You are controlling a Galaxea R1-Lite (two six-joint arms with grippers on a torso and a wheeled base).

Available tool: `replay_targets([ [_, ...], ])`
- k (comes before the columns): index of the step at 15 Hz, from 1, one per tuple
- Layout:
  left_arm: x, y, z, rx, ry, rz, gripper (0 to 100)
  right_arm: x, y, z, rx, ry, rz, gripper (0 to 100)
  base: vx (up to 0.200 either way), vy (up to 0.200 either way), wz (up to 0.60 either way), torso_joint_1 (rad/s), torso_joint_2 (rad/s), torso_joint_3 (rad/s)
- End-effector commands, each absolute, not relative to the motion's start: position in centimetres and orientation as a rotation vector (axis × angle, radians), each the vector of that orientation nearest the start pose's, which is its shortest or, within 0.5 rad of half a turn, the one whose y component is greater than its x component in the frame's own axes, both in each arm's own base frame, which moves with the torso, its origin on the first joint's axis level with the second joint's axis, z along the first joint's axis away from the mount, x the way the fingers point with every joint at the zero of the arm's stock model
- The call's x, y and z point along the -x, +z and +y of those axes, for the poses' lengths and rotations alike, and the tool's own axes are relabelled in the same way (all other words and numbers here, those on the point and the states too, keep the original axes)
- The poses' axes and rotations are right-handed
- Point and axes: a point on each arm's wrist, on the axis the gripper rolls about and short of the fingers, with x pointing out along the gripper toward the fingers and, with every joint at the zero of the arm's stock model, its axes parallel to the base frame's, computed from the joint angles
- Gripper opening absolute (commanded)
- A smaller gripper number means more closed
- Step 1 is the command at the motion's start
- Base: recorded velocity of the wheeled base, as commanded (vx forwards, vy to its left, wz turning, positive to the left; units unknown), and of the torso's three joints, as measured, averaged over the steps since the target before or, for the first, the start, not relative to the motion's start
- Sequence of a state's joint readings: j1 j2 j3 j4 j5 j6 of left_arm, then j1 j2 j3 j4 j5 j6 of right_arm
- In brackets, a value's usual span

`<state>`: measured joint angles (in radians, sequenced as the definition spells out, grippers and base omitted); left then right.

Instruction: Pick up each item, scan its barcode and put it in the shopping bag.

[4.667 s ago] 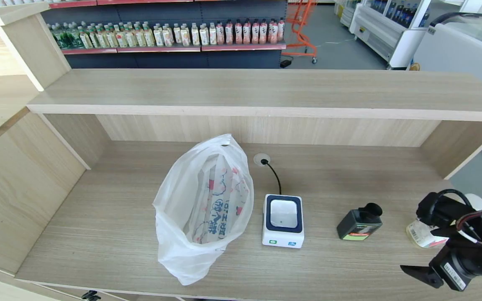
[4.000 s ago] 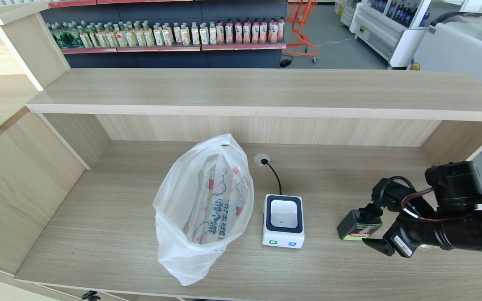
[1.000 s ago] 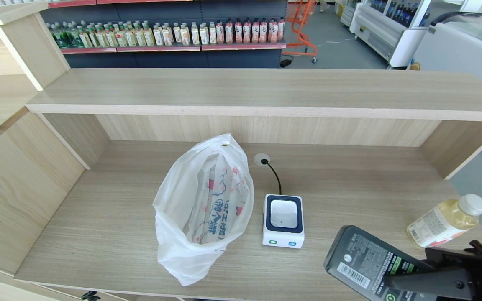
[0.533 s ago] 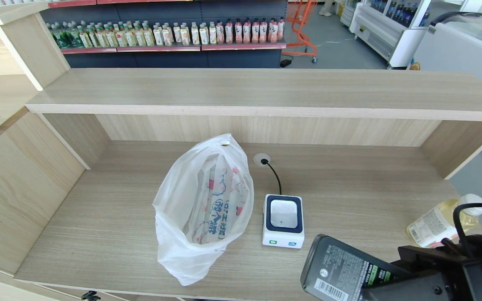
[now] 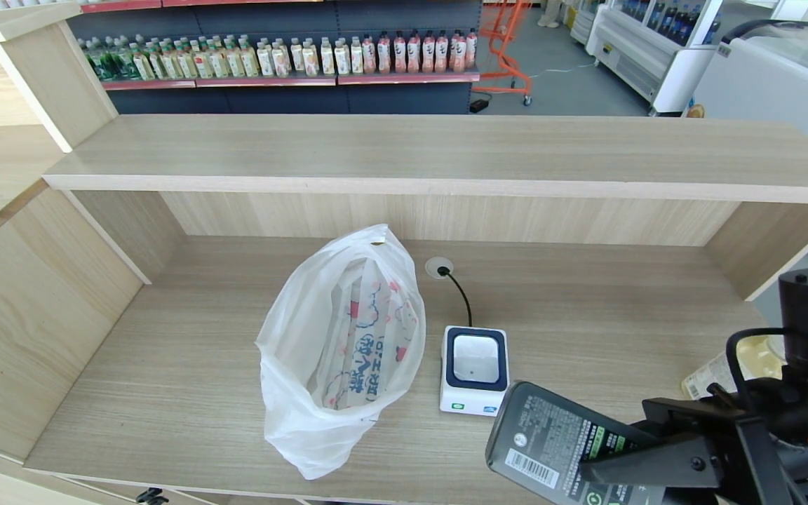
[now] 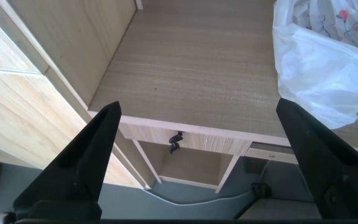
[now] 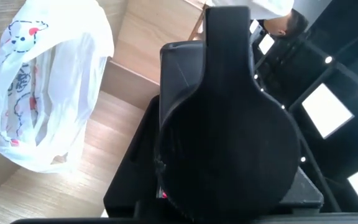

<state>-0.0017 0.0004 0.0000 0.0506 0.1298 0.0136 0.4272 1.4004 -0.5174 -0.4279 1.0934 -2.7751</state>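
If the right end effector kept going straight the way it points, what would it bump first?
Probably the shopping bag, with the held dark bottle leading; it may pass above the scanner. Depth is unclear.

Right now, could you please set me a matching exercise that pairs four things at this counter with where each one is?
Things:
1. shopping bag
2. scanner
3. dark bottle
4. pale drink bottle

Places:
a. gripped in the right tool, lifted off the counter
b. at the counter's right end, partly hidden
c. mouth open, just left of the scanner
d. mid-counter, with its cable running back to a hole

Pairs: 1-c, 2-d, 3-a, 4-b
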Motion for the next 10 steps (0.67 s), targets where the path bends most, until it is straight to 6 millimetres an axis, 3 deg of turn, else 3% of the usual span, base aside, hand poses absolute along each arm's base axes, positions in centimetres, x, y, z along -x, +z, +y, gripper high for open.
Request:
replay_targets([
  [1,2.3,7.03,0.3,-0.017,0.128,0.053,100,-17.63,17.13,10.31,1.902,0.919,-1.745,0,0.0,0.0,0.0,0.0,0.0,0.0],
  [10,2.31,7.03,0.3,-0.017,0.128,0.051,100,-17.81,17.82,10.56,1.907,0.889,-1.768,0,0.0,0.0,0.0,0.0,0.0,0.0],
])
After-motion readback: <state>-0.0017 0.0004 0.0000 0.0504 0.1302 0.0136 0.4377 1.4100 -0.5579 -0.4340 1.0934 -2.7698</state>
